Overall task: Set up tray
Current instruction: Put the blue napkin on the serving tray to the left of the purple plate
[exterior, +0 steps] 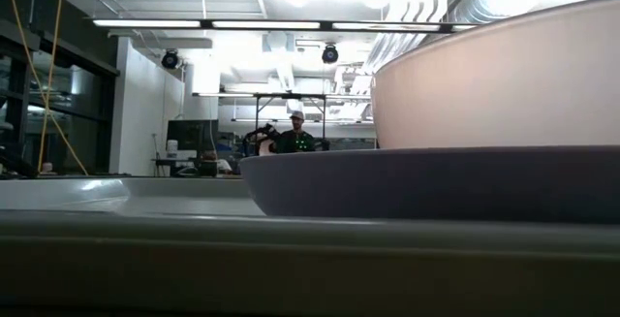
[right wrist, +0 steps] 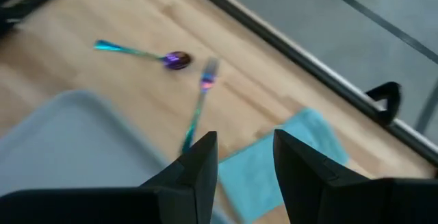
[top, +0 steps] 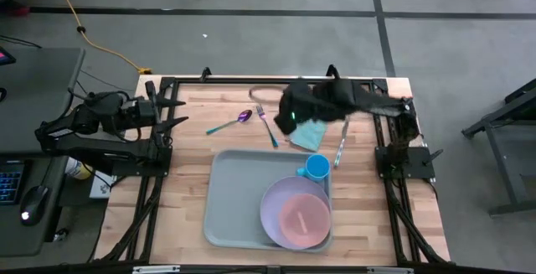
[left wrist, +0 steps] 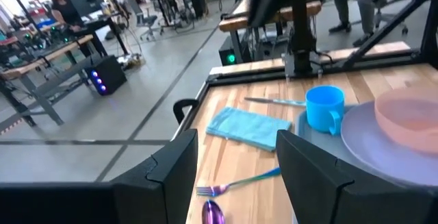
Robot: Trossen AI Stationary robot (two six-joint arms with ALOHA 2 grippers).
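**Right gripper over the cloth, beyond the tray's far edge**

I can read no brand, label or writing on anything here.

My right gripper [right wrist: 243, 159] hangs above the blue cloth [top: 308, 133], which lies on the table [top: 188, 190] just beyond the tray's far edge. In its wrist view the two fingers [right wrist: 195, 166] stand apart with a clear gap between them and nothing clamped; the cloth shows through and past that gap. From above, the right arm reaches in from its mount at the right edge and hides part of the cloth.

The tray [top: 234, 194] sits in the middle of the table, towards the near edge, so it lies nearer than my right gripper and well to the right of my left one. Its long axis runs across the table from left to right, sides square with the table's edges. On its right half stands a plate [top: 272, 211] with a pink bowl [top: 303, 219] on it, and a blue cup [top: 316, 168] stands at its far right corner.

A fork [top: 267, 125] and a spoon [top: 230, 123] lie on the wood beyond the tray's far left corner, and a knife [top: 341, 144] lies to the right of the cloth.

My left gripper [left wrist: 236, 176] waits at the table's left edge, fingers wide apart and empty, pointing across the table.
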